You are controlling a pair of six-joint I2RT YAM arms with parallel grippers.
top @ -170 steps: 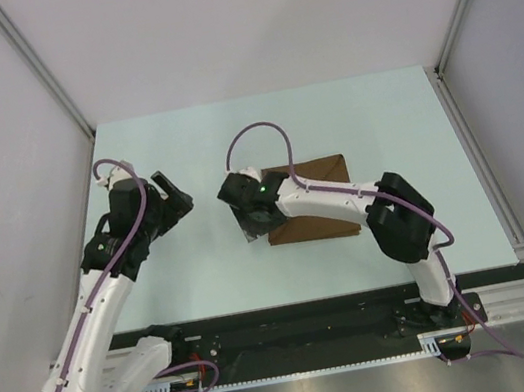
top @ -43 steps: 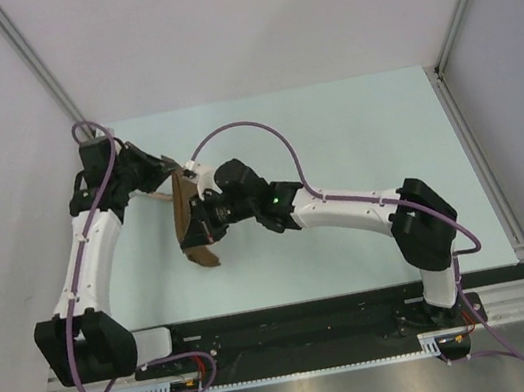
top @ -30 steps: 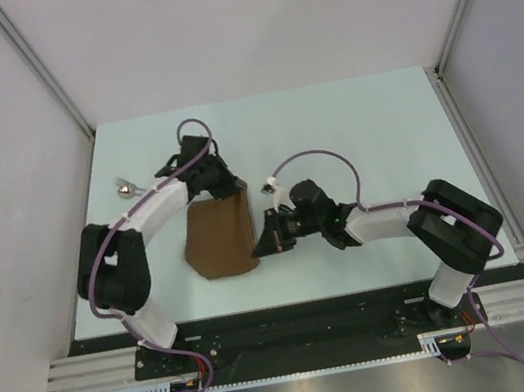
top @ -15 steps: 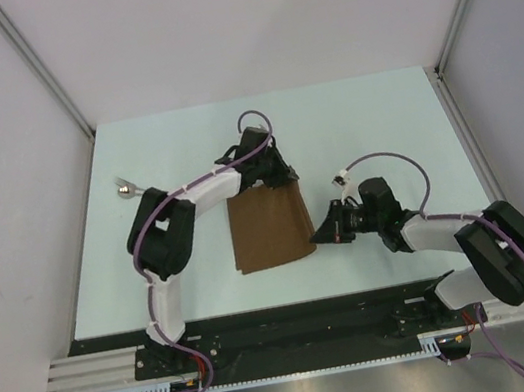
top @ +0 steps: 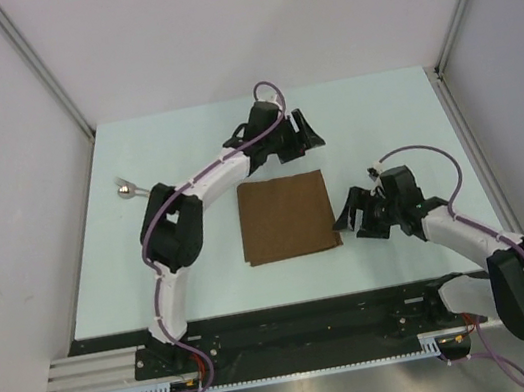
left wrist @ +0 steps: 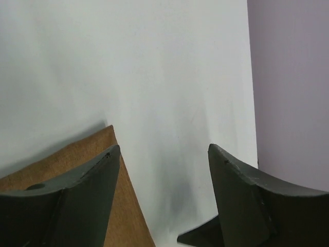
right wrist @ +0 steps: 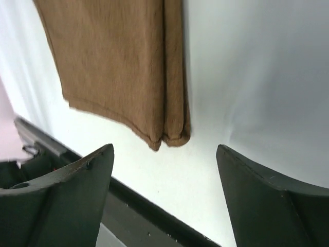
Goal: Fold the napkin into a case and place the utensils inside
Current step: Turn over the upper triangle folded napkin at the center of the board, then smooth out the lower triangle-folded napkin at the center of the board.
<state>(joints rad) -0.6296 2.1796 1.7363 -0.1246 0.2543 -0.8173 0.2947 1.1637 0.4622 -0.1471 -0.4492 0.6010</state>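
Note:
The brown napkin (top: 286, 217) lies flat and folded in layers in the middle of the table. My left gripper (top: 304, 135) is open and empty just beyond its far right corner; that corner shows in the left wrist view (left wrist: 77, 164) beside my left gripper (left wrist: 162, 154). My right gripper (top: 350, 221) is open and empty just right of the napkin's right edge. In the right wrist view my right gripper (right wrist: 164, 152) faces the napkin's near corner (right wrist: 118, 67), where doubled layers show. One utensil (top: 127, 188) with a shiny head lies far left.
The pale table (top: 381, 124) is bounded by grey walls on the left, far and right sides. A black rail (top: 303, 313) runs along the near edge and shows in the right wrist view (right wrist: 154, 218).
The napkin was carried from the left side to the table's middle and laid flat. Both grippers have let go of it and drawn back, the left one farther away, the right one rightward.

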